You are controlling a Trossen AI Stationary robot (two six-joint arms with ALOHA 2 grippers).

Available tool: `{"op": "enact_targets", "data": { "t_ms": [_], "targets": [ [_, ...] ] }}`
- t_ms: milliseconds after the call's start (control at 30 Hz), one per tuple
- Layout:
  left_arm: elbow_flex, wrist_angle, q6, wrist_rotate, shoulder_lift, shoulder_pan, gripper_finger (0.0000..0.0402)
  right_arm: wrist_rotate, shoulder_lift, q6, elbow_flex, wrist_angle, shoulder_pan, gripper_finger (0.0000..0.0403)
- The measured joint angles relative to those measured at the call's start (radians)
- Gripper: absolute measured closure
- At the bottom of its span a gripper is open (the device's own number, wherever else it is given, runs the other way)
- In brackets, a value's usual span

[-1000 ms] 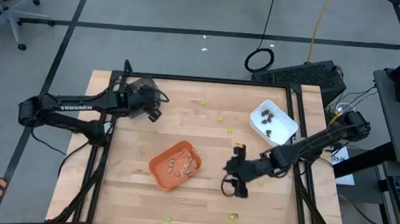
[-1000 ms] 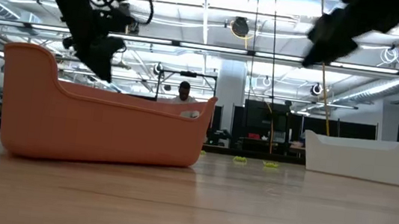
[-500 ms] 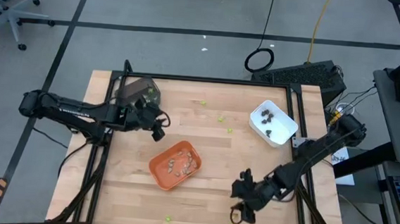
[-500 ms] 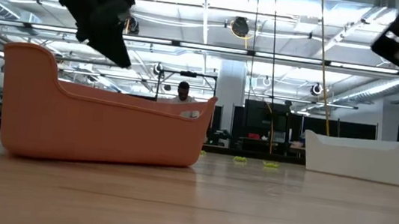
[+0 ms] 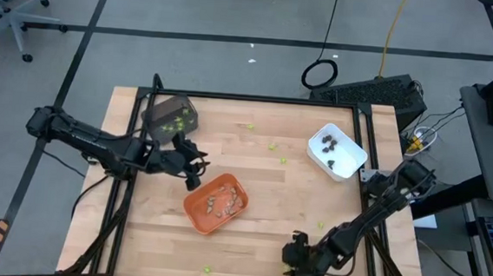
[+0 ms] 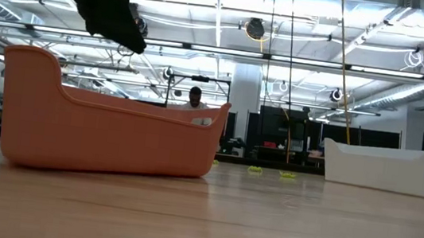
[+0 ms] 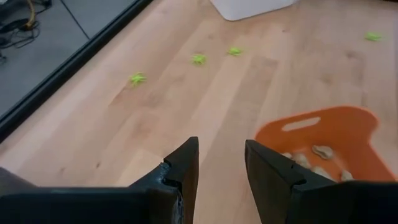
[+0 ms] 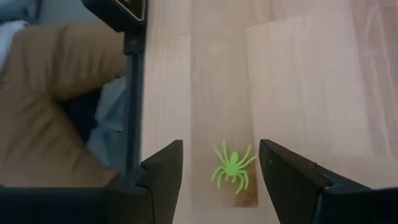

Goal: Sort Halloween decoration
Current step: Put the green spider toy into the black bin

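Green spider (image 8: 232, 168) lies between the open right gripper (image 8: 221, 165) (untouched).

**Count of items on and around the sorting table**

Two dark arms work at one wooden table (image 5: 252, 182). Each carries one gripper: the left gripper (image 5: 194, 165) and the right gripper (image 5: 294, 261).

Three trays stand on the table: one orange tray (image 5: 196, 206), one white tray (image 5: 356, 151) and one dark grey tray (image 5: 157, 113).

Five lime-green pieces (image 5: 272, 145) lie loose on the bare wood in the high view. A sixth, a lime-green spider (image 8: 231, 167), shows clearly only in the right wrist view.

At least four tan-grey pieces (image 7: 322, 151) lie in the orange tray. The dark brown pieces (image 5: 329, 145) in the white tray and the green ones in the grey tray sit too close together to count.

One person (image 6: 195, 97) stands in the room beyond.
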Motion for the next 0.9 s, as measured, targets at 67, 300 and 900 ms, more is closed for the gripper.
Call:
{"op": "enact_targets", "data": {
  "t_ms": [67,300,900],
  "targets": [
    [0.0,0.001,0.0,0.0,0.0,-0.012,0.0272,0.025,0.025,-0.019,0.023,-0.019,0.008,0.0206],
    [0.0,0.017,-0.001,0.003,0.0,-0.051,0.0272,0.034,0.123,0.006,0.086,-0.087,0.019,0.0206],
    [0.0,0.017,0.0,0.003,0.0,-0.075,0.0272,0.05,0.175,0.033,0.167,-0.253,0.02,0.0394]
  ]
}}
